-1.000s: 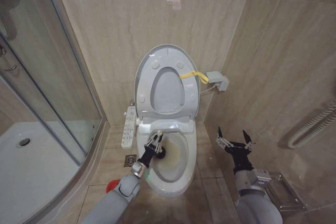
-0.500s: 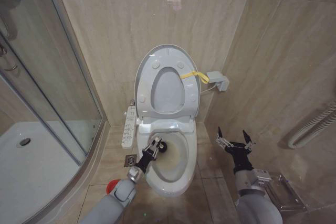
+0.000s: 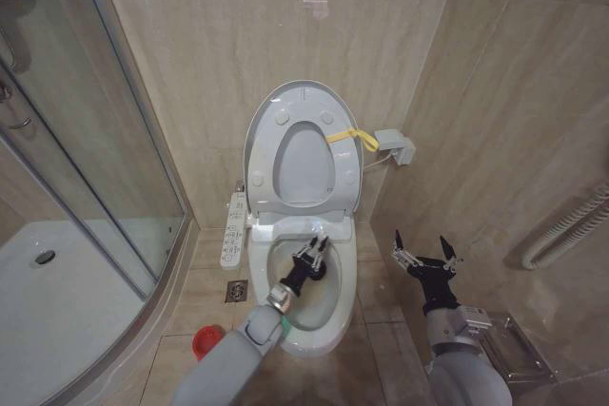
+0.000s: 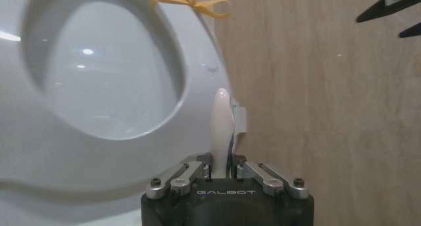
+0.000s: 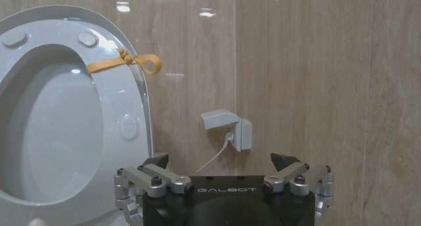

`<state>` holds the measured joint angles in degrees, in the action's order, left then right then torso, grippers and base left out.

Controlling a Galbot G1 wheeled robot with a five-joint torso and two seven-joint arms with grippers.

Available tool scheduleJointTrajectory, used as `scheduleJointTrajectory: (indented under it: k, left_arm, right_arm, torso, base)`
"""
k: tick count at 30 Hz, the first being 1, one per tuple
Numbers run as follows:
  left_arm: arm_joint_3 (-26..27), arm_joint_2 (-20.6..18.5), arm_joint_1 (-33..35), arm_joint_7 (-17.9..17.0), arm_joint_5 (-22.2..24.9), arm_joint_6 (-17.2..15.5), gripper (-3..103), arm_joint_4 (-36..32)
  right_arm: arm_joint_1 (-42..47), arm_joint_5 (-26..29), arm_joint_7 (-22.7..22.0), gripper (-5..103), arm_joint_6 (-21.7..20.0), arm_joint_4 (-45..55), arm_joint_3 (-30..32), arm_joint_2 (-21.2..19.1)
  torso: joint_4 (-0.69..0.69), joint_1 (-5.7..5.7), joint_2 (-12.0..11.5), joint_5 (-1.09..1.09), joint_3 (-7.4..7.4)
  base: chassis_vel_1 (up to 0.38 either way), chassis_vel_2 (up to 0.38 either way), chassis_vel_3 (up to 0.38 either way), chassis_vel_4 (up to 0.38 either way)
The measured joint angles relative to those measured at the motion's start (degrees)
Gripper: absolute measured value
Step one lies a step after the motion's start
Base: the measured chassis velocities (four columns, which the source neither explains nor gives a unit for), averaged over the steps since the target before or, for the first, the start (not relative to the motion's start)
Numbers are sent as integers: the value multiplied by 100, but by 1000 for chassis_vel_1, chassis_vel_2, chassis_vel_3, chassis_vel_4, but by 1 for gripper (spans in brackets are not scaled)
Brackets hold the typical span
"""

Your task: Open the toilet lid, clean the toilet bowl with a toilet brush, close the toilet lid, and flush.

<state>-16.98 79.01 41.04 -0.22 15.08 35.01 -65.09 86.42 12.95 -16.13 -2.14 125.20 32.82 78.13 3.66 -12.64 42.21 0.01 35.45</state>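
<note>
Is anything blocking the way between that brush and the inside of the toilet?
Nothing visible. The toilet lid stands raised against the wall, and the left gripper already holds the toilet brush over the open toilet bowl.

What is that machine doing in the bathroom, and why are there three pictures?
It is a robot with two arms. One picture comes from a camera on its head, the other two from cameras on its wrists. The lid is up against the wall. The left pincer reaches over the bowl and grips the white brush handle. The right pincer waits open beside the toilet, holding nothing. A small red holder sits on the floor by the left arm.
</note>
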Motion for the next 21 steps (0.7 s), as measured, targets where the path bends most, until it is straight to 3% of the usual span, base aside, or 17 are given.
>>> scheduleJointTrajectory:
  k: [9, 14, 21]
  left_arm:
    - [-191, 357, -104, 79, -9, 115, 19, 639]
    - [-85, 272, -192, 105, -29, 189, 19, 956]
    - [-25, 251, -219, 74, -14, 100, 19, 501]
  right_arm:
    - [0, 0, 0, 100, 0, 0, 0, 0]
    - [0, 0, 0, 100, 0, 0, 0, 0]
    - [0, 0, 0, 100, 0, 0, 0, 0]
  torso:
    - [0, 0, 0, -1, 0]
    - [-1, 0, 0, -1, 0]
    - [2, 0, 0, -2, 0]
  base:
    - [0, 0, 0, 0]
    - [0, 0, 0, 0]
    - [0, 0, 0, 0]
